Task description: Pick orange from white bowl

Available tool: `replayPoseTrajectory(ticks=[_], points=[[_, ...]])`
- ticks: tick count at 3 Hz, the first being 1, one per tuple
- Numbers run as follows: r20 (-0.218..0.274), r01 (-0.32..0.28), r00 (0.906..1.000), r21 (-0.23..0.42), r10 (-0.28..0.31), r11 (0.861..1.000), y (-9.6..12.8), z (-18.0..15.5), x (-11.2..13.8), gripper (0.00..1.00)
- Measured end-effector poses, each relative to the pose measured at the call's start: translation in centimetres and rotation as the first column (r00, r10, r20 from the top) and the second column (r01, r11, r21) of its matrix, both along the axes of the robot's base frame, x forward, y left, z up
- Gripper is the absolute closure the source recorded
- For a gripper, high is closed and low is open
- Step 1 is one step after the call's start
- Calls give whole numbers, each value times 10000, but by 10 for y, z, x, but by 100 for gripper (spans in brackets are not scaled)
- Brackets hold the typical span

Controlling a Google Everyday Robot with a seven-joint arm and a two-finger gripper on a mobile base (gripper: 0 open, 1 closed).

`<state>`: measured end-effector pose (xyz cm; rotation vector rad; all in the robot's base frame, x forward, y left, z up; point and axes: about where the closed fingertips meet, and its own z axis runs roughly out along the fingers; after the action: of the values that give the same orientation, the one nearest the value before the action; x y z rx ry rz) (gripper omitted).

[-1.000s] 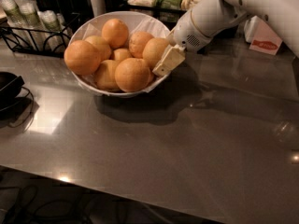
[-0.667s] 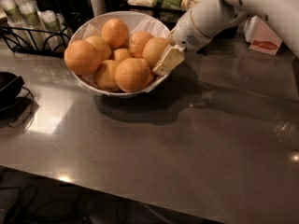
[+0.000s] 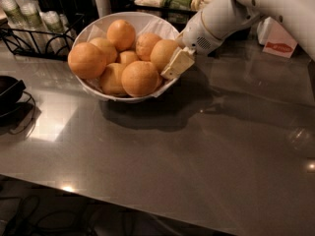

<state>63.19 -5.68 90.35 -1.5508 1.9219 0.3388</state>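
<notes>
Change: none visible; the gripper stays at the right rim of the white bowl, upper centre of frame.
Grip state: cannot be told.
Orange: inside the bowl's right side, touching the gripper, among other oranges.
Bowl: rests on the grey counter, right of the black wire rack.

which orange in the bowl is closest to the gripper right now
The rightmost orange, at the right rim of the white bowl. The gripper is right beside it on its right side, while every other orange lies farther left.
</notes>
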Motion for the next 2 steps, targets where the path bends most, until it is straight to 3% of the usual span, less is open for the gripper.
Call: replayPoseTrajectory(ticks=[1,2], points=[[274,-101,9996,325,92,9994,2,13,-7,100],[923,-398,9952,811,322,9959,7,43,-24,100]])
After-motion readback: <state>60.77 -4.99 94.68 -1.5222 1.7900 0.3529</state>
